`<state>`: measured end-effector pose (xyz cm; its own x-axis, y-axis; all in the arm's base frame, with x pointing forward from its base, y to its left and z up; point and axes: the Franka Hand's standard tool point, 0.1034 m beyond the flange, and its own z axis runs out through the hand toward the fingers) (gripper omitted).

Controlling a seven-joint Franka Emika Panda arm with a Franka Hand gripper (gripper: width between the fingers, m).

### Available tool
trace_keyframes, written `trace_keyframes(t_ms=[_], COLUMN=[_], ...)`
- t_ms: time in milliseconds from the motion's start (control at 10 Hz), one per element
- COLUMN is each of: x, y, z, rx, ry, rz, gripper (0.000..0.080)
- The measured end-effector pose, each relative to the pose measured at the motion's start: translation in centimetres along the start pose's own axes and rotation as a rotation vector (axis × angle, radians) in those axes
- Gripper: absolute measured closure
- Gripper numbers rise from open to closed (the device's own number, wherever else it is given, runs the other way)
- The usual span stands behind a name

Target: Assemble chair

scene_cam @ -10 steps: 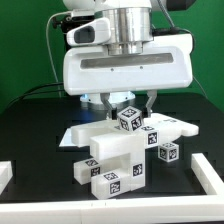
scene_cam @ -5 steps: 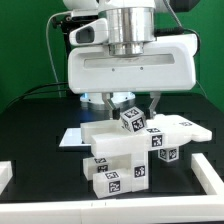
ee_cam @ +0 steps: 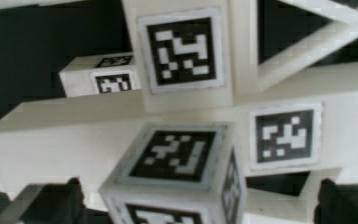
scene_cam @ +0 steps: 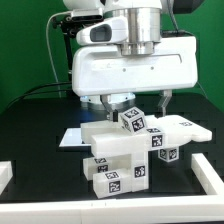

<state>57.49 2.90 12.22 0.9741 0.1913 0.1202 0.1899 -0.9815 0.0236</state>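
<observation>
The chair [scene_cam: 125,150] is a cluster of joined chunky white pieces with black-and-white tags, standing mid-table in the exterior view. A small tagged block [scene_cam: 131,119] sits on top of it, and a flat piece [scene_cam: 185,129] sticks out toward the exterior view's right. My gripper [scene_cam: 135,103] hangs straight above the block, open, one finger on each side. In the wrist view the block [ee_cam: 172,165] fills the middle, with a gap between it and each dark fingertip [ee_cam: 59,203]. The gripper [ee_cam: 211,205] holds nothing. A cross-braced white piece [ee_cam: 309,45] lies beyond the block.
The marker board [scene_cam: 70,137] lies flat on the black table [scene_cam: 40,160] by the chair at the exterior view's left. White pieces show at the lower left corner [scene_cam: 5,176] and lower right corner [scene_cam: 210,176]. A green wall stands behind.
The jaws have spread wide and let go of the block on top of the chair. The hand has shifted slightly toward the exterior view's right. The chair pieces have turned and shifted slightly the same way.
</observation>
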Motion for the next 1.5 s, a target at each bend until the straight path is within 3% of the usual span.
trace_keyframes(t_ms=[400, 500, 600, 700, 800, 1100, 1300, 1500], x=[-0.1, -0.2, -0.2, 0.0, 0.1, 0.2, 1.2, 1.8], y=[0.2, 0.2, 0.2, 0.2, 0.2, 0.2, -0.2, -0.8], z=[-0.1, -0.1, -0.1, -0.2, -0.3, -0.3, -0.2, -0.1], rx=[0.015, 0.014, 0.014, 0.014, 0.013, 0.008, -0.006, -0.001], ry=[-0.038, -0.039, -0.039, -0.035, -0.032, -0.029, 0.036, 0.058], rz=[0.031, 0.049, 0.062, 0.111, 0.192, 0.388, 0.532, 0.691], gripper=[0.0151, 0.0245, 0.0428, 0.0428, 0.0505, 0.0509, 0.0509, 0.051])
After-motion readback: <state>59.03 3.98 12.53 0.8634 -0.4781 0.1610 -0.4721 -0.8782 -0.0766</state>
